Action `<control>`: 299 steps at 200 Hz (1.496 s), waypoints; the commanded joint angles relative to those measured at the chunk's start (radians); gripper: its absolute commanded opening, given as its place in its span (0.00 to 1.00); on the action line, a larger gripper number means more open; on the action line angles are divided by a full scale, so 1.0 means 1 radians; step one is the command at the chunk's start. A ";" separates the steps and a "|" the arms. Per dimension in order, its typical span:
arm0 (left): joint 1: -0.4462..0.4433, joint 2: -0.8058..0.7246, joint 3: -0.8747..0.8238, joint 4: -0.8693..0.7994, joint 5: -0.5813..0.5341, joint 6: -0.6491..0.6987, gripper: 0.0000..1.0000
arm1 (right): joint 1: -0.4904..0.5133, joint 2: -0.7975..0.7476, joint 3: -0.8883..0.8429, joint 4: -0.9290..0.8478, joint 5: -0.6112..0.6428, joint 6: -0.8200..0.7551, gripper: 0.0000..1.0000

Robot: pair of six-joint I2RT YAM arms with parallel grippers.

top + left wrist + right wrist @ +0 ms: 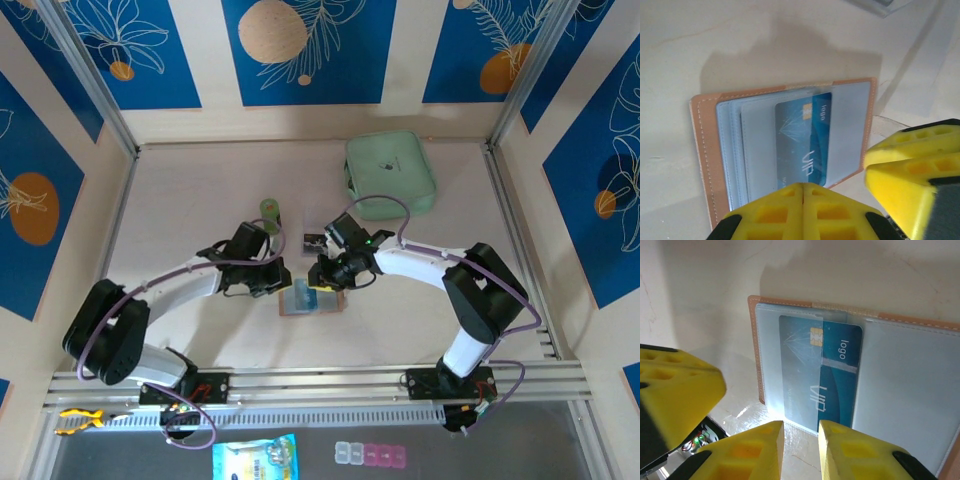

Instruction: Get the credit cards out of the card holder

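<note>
**A:** One card is all I can count for sure: the blue card (832, 377) sits in the card holder (312, 299), partly under a clear pocket. The holder lies open and flat on the counter (190, 190), between the two arms.

**B:** Which way does it lie from the jaws?

**A:** From the right wrist view, the card's long axis runs straight toward the right jaws. Its near short edge sits just ahead of the gap between them, nearly centred on it.

**B:** And are those jaws gripping anything?

**A:** No. The right jaws stand slightly parted with nothing between them, just short of the card's edge. The left jaws are clenched, pads pressed together with nothing held, and they sit at the holder's near edge in the left wrist view. I cannot tell whether they press down on the leather (702, 150).

**B:** So which arm is nearer?

**A:** Both are close. The right arm (420, 262) looks better placed, since its gap lines up with the card (805, 145). I judge the next move calls for easing forward along that long axis and pinching the exposed edge. The holder may slide if nothing pins it.
</note>
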 commanded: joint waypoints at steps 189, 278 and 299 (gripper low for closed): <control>-0.047 0.094 -0.101 0.098 -0.032 0.016 0.02 | -0.039 0.096 -0.016 0.036 -0.103 -0.007 0.27; -0.045 0.108 -0.115 0.092 -0.036 0.018 0.01 | -0.052 0.144 -0.040 0.098 -0.145 0.001 0.27; -0.045 0.107 -0.115 0.087 -0.038 0.018 0.01 | -0.053 0.147 -0.053 0.130 -0.165 0.007 0.26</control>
